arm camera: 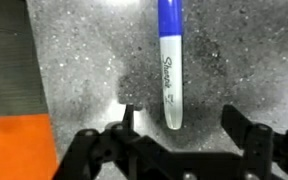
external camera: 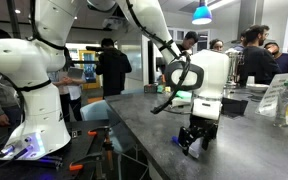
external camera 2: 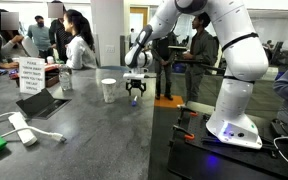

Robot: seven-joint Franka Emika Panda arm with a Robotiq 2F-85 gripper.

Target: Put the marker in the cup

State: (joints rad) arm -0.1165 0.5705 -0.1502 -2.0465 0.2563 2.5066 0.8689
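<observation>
The marker (arm camera: 170, 70) lies flat on the grey speckled counter in the wrist view, blue cap at the top, white barrel with "Sharpie" lettering pointing toward the jaws. My gripper (arm camera: 179, 118) is open just above the counter, and the barrel's end lies between its two fingers, touching neither. In both exterior views the gripper (external camera: 193, 143) (external camera 2: 135, 93) hangs low over the counter. The white paper cup (external camera 2: 108, 90) stands upright close beside the gripper. The marker is small but visible in both exterior views.
A printed sign (external camera 2: 31, 76), a bottle (external camera 2: 66, 80), a dark tablet (external camera 2: 42, 103) and a white power adapter with cable (external camera 2: 20, 127) sit on the counter. An orange patch (arm camera: 14, 148) lies near the counter edge. People stand behind (external camera 2: 79, 42).
</observation>
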